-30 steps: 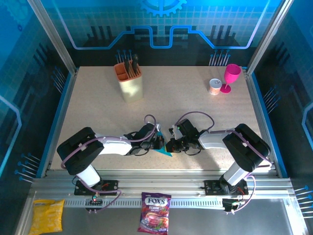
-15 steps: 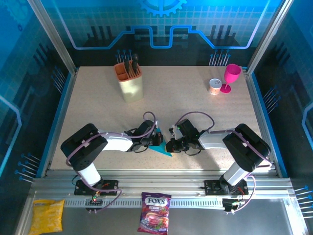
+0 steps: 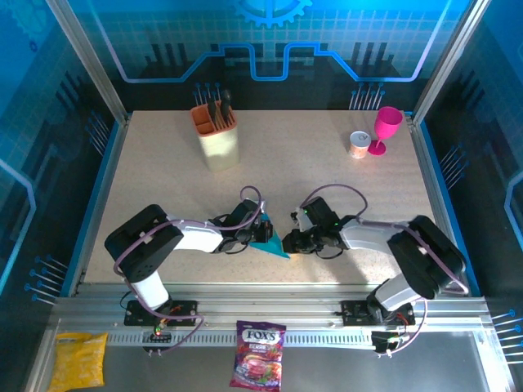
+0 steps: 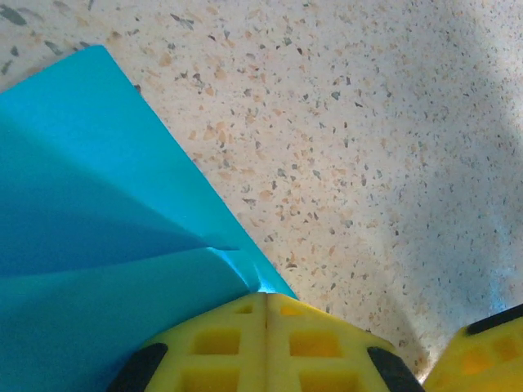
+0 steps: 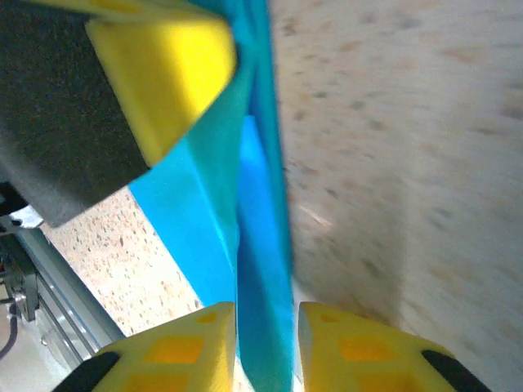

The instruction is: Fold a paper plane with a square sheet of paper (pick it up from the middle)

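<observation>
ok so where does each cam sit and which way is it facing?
Top external: fixed above and behind the bases, looking down at the table; both arms show, left claw and right claw meeting at the blue paper.
Left wrist: on the left wrist, looking down past its shut yellow fingers, which pinch the paper, onto the table.
Right wrist: on the right wrist, looking along the paper, which runs between its parted fingers.
Shared: the blue paper, in all three.
</observation>
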Controlling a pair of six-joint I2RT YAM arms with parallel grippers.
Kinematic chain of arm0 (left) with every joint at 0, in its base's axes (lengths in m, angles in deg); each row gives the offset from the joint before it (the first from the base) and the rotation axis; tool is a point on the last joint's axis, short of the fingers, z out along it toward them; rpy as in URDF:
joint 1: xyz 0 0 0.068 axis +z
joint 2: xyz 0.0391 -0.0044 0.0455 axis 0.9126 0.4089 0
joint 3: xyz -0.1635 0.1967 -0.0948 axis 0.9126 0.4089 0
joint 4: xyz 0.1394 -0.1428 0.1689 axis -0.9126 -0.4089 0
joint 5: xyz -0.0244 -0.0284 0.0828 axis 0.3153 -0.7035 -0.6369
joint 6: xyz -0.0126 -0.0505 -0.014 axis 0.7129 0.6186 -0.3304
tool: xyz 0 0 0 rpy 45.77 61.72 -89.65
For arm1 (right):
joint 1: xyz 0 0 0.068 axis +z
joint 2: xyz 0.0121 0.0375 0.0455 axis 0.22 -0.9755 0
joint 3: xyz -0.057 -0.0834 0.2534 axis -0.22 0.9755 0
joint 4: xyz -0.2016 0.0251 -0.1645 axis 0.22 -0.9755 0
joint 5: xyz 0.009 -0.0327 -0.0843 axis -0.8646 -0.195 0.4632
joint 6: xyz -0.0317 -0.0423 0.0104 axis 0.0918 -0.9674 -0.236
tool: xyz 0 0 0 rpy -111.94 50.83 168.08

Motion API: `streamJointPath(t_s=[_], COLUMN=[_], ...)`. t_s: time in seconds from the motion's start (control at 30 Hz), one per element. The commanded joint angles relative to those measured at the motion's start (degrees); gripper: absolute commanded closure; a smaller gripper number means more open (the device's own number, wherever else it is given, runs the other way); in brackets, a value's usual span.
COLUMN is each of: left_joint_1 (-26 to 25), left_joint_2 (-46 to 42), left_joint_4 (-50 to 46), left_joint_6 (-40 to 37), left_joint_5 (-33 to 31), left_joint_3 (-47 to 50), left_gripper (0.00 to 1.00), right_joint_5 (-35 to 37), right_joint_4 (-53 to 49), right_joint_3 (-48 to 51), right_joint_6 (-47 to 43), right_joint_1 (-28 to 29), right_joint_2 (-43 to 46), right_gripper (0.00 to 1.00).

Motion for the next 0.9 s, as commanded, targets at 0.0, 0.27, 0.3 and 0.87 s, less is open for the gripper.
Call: streamJointPath(t_s=[0.0, 0.27, 0.3, 0.87], left_joint_1=[0.68, 0.66, 0.67, 0.58], left_joint_2=[1.72, 1.82, 1.82, 1.89], left_joint_4=[-2.74, -3.26, -3.33, -4.09], left_joint_6=[-1.89, -2.19, -2.25, -2.58], left_joint_5=[-1.04, -0.79, -0.85, -0.77], left_joint_3=[1.55, 1.39, 1.39, 1.30], left_gripper=[1.00, 1.00, 1.00, 1.00], right_joint_5=[3.30, 1.42, 1.41, 0.27], right_joint_4=[-9.42, -6.41, -5.43, 3.48], right_joint_3=[-0.36, -3.31, -3.82, -9.06], right_joint_6=[-0.81, 0.98, 1.45, 4.17], right_joint_1=[-2.05, 0.90, 1.78, 6.56], right_joint_2=[6.54, 5.44, 4.38, -9.27], right_gripper=[0.70, 0.90, 0.92, 1.00])
